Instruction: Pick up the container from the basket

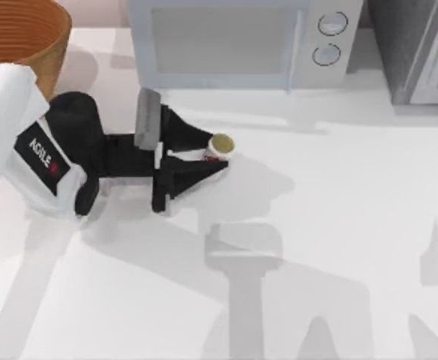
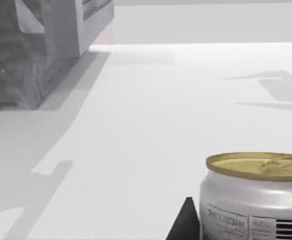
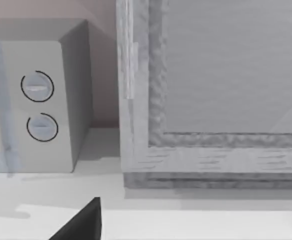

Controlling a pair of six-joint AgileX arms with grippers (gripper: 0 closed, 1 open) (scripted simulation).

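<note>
Already out of the basket [image 1: 24, 37], the can [image 1: 220, 145] sits pinched in the left end effector [image 1: 217, 159] over the desk [image 1: 339, 225]. Small, rigid, probably light with slick sides; grip mid-wall. Right end effector [image 3: 81, 222]: cannot tell.

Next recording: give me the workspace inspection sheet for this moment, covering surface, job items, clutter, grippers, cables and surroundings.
Surface: white table, bare apart from shadows.
Job's things: the container is held upright above the table, outside the basket, which sits at the table's far left corner. Its tan-yellow top shows in the left wrist view.
Clutter: nothing seen.
Grippers: left gripper is low over the table, one finger on either side of the container, holding it. A dark finger tip shows in the right wrist view.
Cables: nothing seen.
Surroundings: pale grey microwave at the back, grey cabinet at the far right.
</note>
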